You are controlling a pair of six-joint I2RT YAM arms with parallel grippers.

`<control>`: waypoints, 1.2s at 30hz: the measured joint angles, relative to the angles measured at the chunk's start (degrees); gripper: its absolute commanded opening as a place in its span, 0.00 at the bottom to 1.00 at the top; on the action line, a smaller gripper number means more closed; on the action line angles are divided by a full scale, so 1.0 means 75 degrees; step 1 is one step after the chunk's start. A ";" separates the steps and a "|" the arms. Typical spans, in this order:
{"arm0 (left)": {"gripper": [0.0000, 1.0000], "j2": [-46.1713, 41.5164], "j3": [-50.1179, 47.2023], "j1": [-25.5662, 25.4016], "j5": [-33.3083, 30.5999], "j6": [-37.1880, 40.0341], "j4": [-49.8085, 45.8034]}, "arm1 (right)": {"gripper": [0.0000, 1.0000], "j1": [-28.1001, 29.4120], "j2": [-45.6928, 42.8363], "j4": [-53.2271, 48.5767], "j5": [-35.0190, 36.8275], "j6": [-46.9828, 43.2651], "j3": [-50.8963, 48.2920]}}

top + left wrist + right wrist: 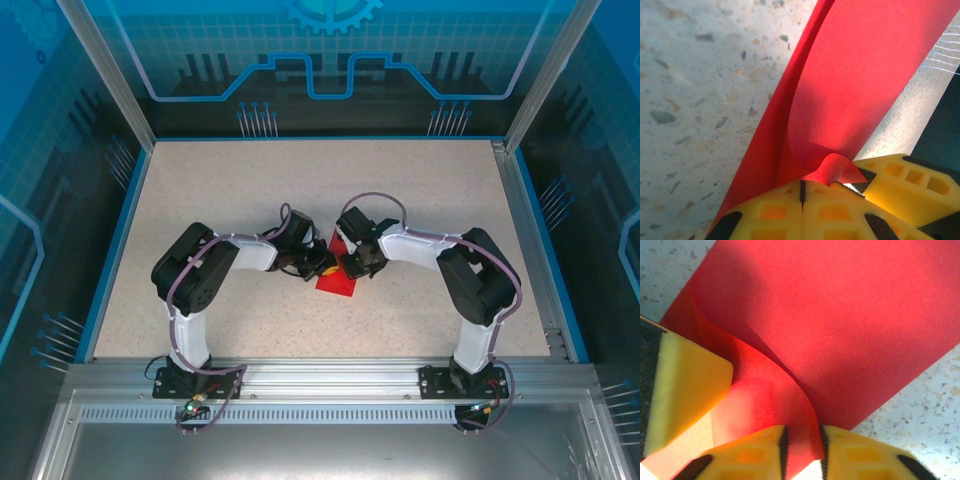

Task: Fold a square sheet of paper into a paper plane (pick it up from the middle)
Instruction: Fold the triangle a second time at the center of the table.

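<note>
The square sheet of paper [336, 281] is bright red and lies on the table's middle, between the two grippers. One flap of the sheet [840, 325] curls up off the flat part. My left gripper [802, 184] is shut on a crumpled bit of the paper's [855, 85] edge, with its yellow fingers pressed together. My right gripper [802, 440] stands open a little, and the raised red flap runs through the gap between its fingers. The two grippers nearly touch: left gripper [322, 266], right gripper [352, 266]. A left finger [685, 390] shows beside the flap. The paper plane is not folded yet.
The speckled beige table [200, 180] has a blue rim and aluminium frame posts [105, 70] at its back corners. There is bare tabletop all round the paper. Both arm bases sit on the metal rail [320, 375] at the near edge.
</note>
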 measured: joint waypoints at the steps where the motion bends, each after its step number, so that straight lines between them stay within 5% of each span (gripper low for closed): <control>1: 0.00 0.0000 0.0000 -0.0003 -0.0009 0.0006 0.0003 | 0.37 -0.0020 -0.0073 0.0012 -0.0050 0.0041 -0.0012; 5: 0.00 0.0000 0.0000 -0.0015 -0.0017 0.0038 0.0009 | 0.48 -0.0271 -0.0816 0.0204 -0.0230 0.0294 -0.0277; 10: 0.00 0.0000 0.0003 -0.0015 -0.0020 0.0149 0.0003 | 0.47 -0.0589 -0.1725 0.0472 -0.0498 0.0656 -0.0708; 15: 0.00 0.0003 0.0006 -0.0015 -0.0020 0.0157 -0.0009 | 0.21 -0.0647 -0.2145 0.0883 -0.1393 0.1157 -0.1160; 19: 0.00 0.0012 0.0020 -0.0020 -0.0020 0.0184 -0.0020 | 0.12 -0.0673 -0.2162 0.1507 -0.2317 0.1789 -0.1495; 24: 0.00 0.0055 0.0087 -0.0052 -0.0017 0.0187 -0.0041 | 0.08 -0.0673 -0.2127 0.2308 -0.3217 0.2582 -0.1988; 36: 0.00 0.0085 0.0117 -0.0067 -0.0015 0.0329 -0.0044 | 0.09 -0.0664 -0.0988 0.2672 -0.3742 0.2952 -0.2072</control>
